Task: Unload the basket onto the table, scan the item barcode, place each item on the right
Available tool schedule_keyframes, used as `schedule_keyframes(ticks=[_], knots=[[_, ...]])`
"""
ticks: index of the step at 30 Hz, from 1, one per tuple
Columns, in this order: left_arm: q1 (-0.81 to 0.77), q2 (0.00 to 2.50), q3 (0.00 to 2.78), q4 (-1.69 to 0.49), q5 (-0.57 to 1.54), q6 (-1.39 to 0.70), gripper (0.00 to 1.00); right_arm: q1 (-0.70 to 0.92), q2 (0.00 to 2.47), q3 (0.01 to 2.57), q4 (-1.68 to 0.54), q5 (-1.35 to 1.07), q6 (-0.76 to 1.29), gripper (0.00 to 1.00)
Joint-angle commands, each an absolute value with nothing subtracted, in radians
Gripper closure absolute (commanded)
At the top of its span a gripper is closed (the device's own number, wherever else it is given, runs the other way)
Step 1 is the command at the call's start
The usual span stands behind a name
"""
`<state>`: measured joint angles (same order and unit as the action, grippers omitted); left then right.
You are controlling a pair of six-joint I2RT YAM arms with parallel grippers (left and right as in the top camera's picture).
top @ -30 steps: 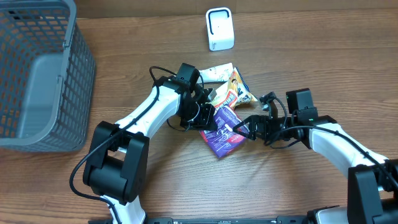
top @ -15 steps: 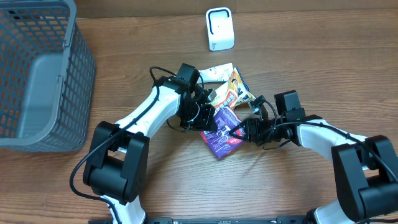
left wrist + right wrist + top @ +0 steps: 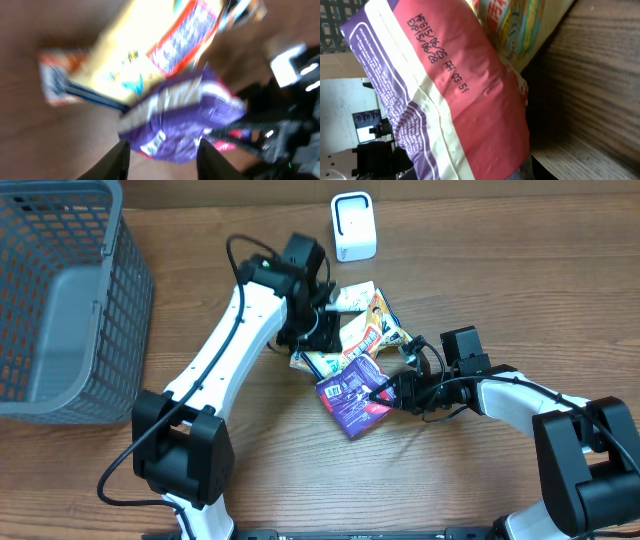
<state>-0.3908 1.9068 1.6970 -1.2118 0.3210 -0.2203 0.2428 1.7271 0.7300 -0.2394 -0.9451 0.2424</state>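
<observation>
Near the middle of the wooden table (image 3: 500,270): a purple snack packet (image 3: 350,398), lying at the front edge of a small pile of packets.

Pinched at its right edge by the right gripper (image 3: 385,392), jaws drawn in on the foil as far as the overhead view shows. In the right wrist view, mostly the packet (image 3: 460,105) up close: purple and cream on one side, a red panel with a printed date code across the middle. Own fingers not clear there.

Just behind the purple packet: yellow snack packets (image 3: 368,330), overlapping one another, and a smaller white and orange packet (image 3: 315,363) at the pile's left end.

Above the left side of the pile: the left gripper (image 3: 318,338), raised off the table. In the left wrist view, fingers (image 3: 119,161) apart with nothing between them; below, blurred, the purple packet (image 3: 185,117), the yellow packets (image 3: 145,50) and the dark shape of the other arm to the right. White patch on the purple foil, too blurred to read.

Well behind the pile, at the far edge: a white scanner (image 3: 353,225), upright.

Far left: a grey mesh basket (image 3: 130,290), well apart from everything else.
</observation>
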Motion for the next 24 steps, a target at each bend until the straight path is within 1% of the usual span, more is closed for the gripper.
schedule_keyframes(ticks=[1, 4, 5, 7, 8, 9, 14, 15, 20, 21, 22, 24], knots=[[-0.391, 1.893, 1.774, -1.216, 0.220, -0.224, 0.56, 0.246, 1.724, 0.730, -0.253, -0.972, 0.240, 0.96], [-0.391, 1.893, 1.776, -1.223, 0.217, -0.224, 0.56, 0.245, 1.694, 0.747, -0.295, -0.996, 0.239, 0.96], [-0.391, 1.893, 1.776, -1.232, 0.220, -0.224, 0.58, 0.245, 1.673, 0.752, -0.297, -0.996, 0.240, 0.96], [-0.400, 1.893, 1.776, -1.247, 0.281, -0.221, 0.71, 0.245, 1.649, 0.759, -0.295, -0.962, 0.241, 0.96], [-0.410, 1.893, 1.776, -1.258, 0.317, -0.206, 0.75, 0.245, 1.647, 0.760, -0.298, -0.938, 0.246, 0.96], [-0.431, 1.893, 1.775, -1.269, 0.332, -0.206, 0.81, 0.241, 1.647, 0.760, -0.300, -0.883, 0.291, 0.96], [-0.500, 1.893, 1.767, -1.279, 0.334, -0.220, 0.92, 0.186, 1.647, 0.760, -0.301, -0.856, 0.324, 0.96], [-0.509, 1.893, 1.760, -1.279, 0.334, -0.235, 0.96, 0.168, 1.647, 0.760, -0.302, -0.849, 0.336, 0.96], [-0.507, 1.893, 1.679, -1.259, 0.347, -0.290, 0.96, 0.102, 1.647, 0.760, -0.329, -0.845, 0.341, 0.96], [-0.503, 1.893, 1.662, -1.242, 0.371, -0.293, 0.96, 0.101, 1.647, 0.760, -0.332, -0.846, 0.341, 0.96], [-0.495, 1.893, 1.619, -1.178, 0.465, -0.292, 0.96, 0.102, 1.647, 0.760, -0.332, -0.846, 0.341, 0.96], [-0.492, 1.893, 1.571, -1.113, 0.541, -0.292, 0.96, 0.102, 1.647, 0.760, -0.332, -0.846, 0.341, 0.96]])
